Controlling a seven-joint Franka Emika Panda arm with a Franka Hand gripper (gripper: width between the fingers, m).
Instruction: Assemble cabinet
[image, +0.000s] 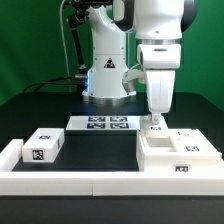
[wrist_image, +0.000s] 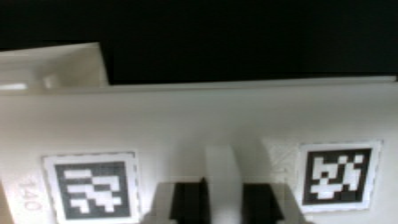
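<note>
The large white cabinet body (image: 176, 156) sits at the exterior view's right, with a marker tag on its front. My gripper (image: 155, 120) hangs straight down over its back left corner, its fingers closed on a small white cabinet part (image: 155, 128) with a tag. In the wrist view, the gripper (wrist_image: 226, 205) has its dark fingers (wrist_image: 185, 203) on either side of a thin white rib of that part (wrist_image: 196, 120), which carries two tags. Another small white box part (image: 42, 147) lies at the exterior view's left.
The marker board (image: 102, 123) lies in front of the robot base (image: 105, 75). A low white border rail (image: 90, 182) runs along the front of the black table. The small box part rests against the rail's left corner.
</note>
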